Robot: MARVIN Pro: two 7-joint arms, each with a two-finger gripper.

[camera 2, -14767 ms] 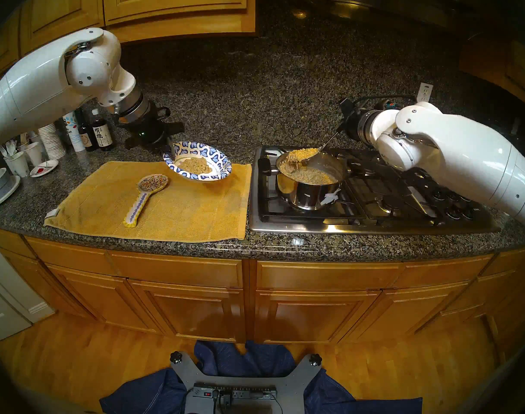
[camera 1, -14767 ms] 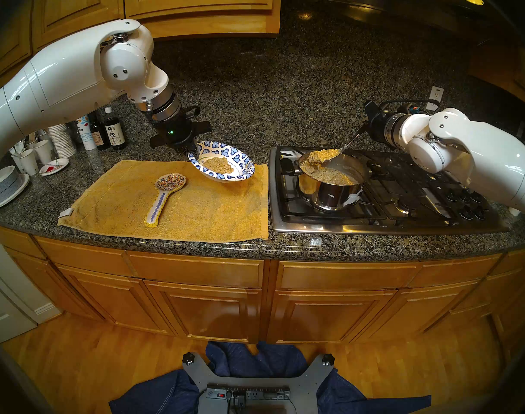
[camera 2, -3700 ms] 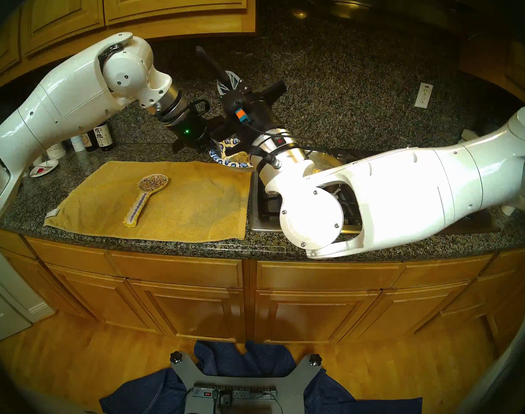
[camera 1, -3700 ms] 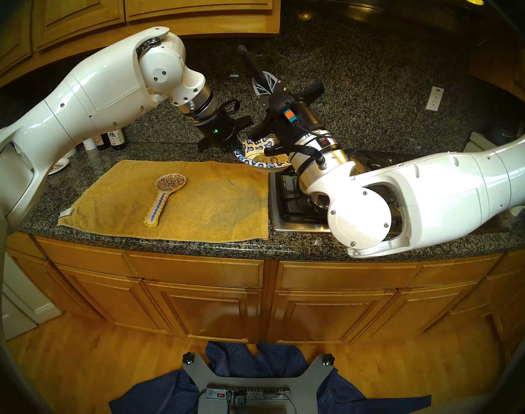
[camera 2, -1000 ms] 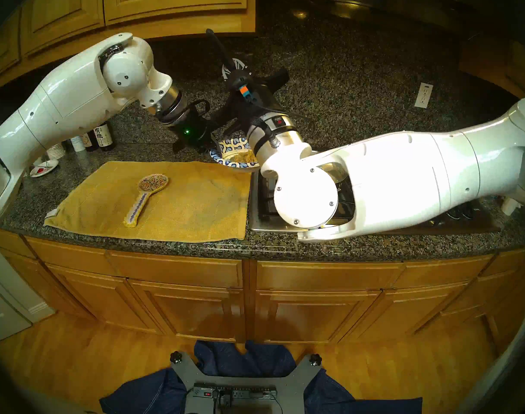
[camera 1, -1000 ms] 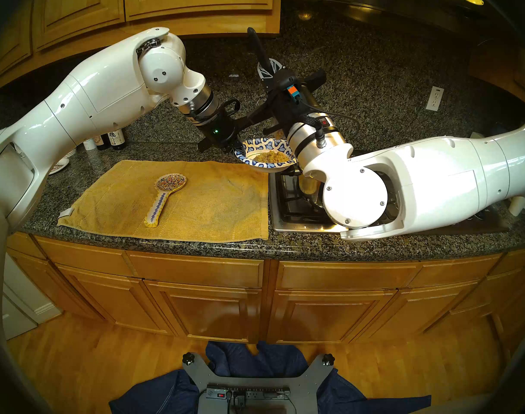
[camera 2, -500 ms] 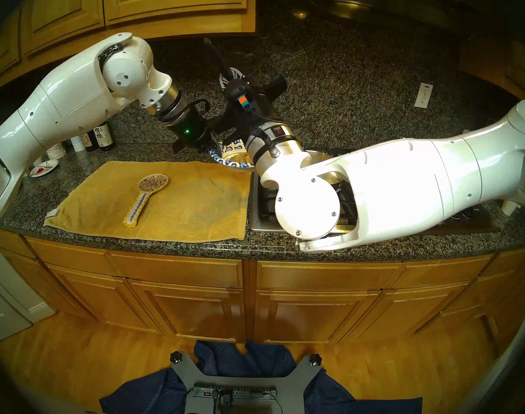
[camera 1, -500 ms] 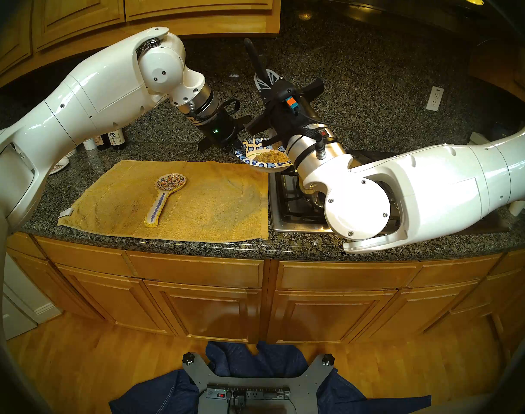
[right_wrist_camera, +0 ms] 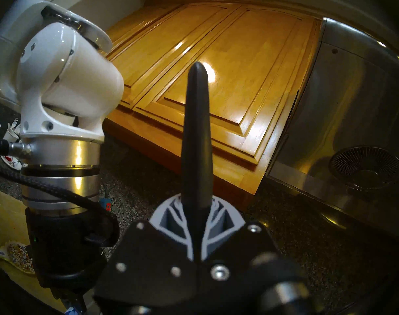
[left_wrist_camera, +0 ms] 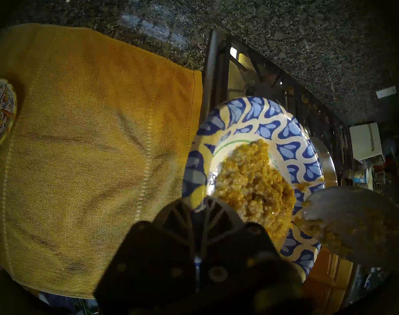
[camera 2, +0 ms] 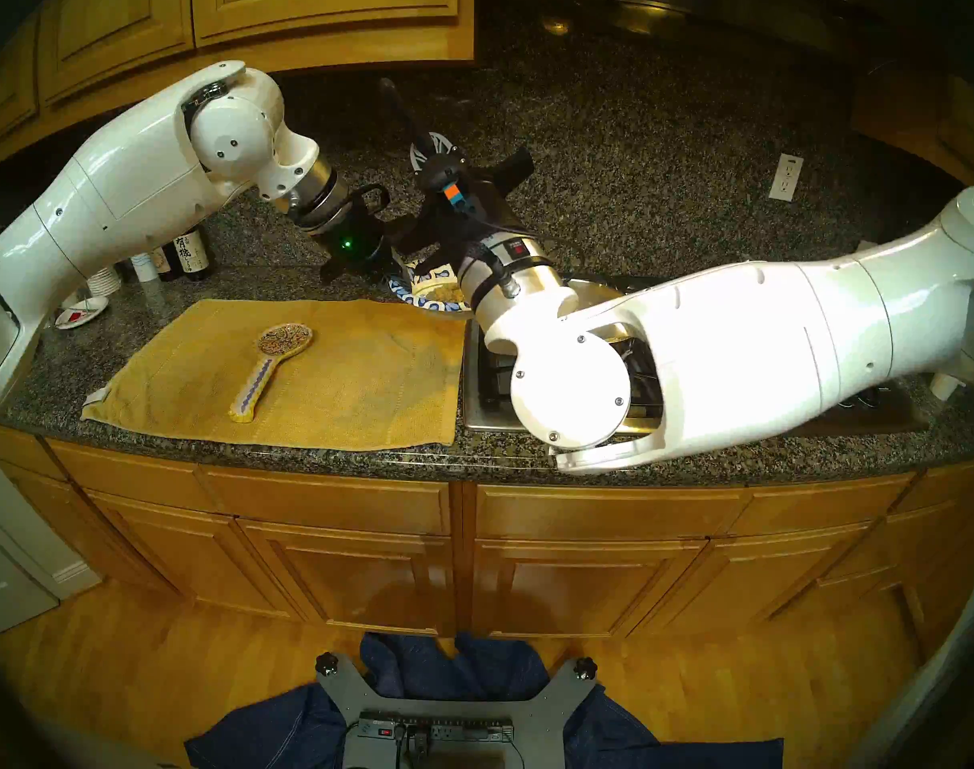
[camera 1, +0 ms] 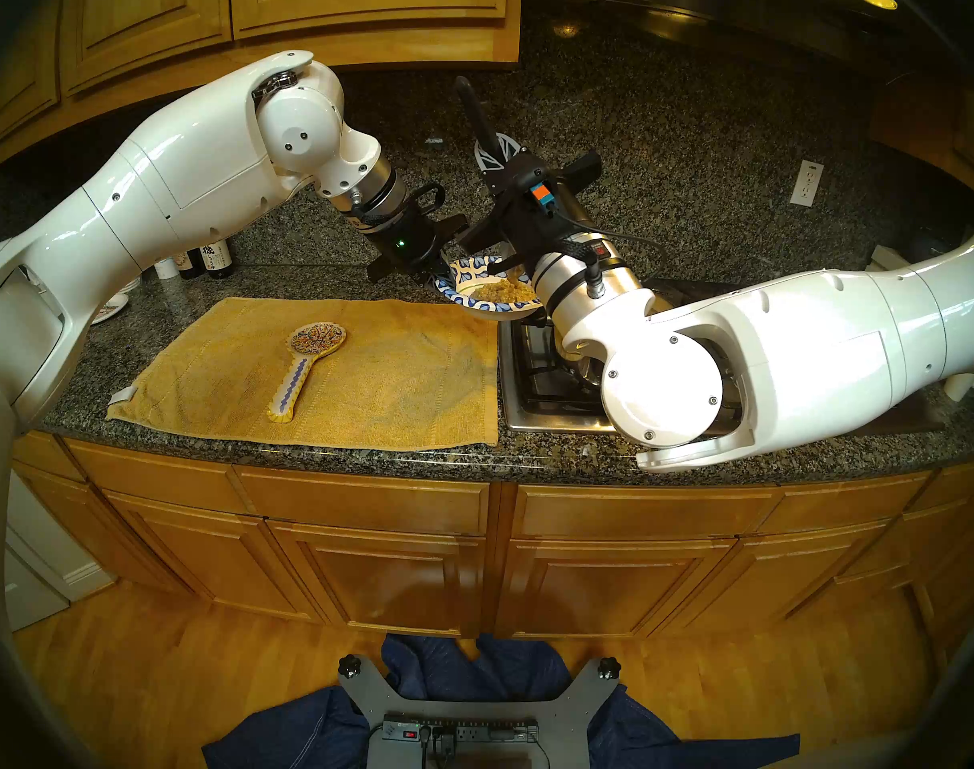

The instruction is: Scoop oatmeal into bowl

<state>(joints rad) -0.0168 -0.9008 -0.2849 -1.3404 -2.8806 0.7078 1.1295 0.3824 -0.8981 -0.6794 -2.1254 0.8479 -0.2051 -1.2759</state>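
The blue-and-white patterned paper bowl (camera 1: 476,267) hangs tilted above the seam between towel and stove, and my left gripper (camera 1: 437,277) is shut on its near-left rim. A heap of tan oatmeal (camera 1: 504,292) fills its centre. In the left wrist view the bowl (left_wrist_camera: 262,112), the oatmeal (left_wrist_camera: 250,185) and the left gripper (left_wrist_camera: 200,206) on the rim show close up. My right gripper (camera 1: 494,151) is shut on a spoon's black handle (right_wrist_camera: 196,125), which points up and back. The metal spoon head (left_wrist_camera: 353,216), smeared with oatmeal, hovers at the bowl's edge.
A yellow towel (camera 1: 362,374) covers the counter, with a painted ceramic spoon rest (camera 1: 307,363) on it. The gas stove (camera 1: 534,385) and its steel pot (camera 1: 570,349) sit largely hidden under my right forearm. Bottles (camera 1: 213,257) stand at the back left.
Over the last second my right gripper and the spoon handle came down a little toward the bowl, then held. The left arm and bowl stayed still.
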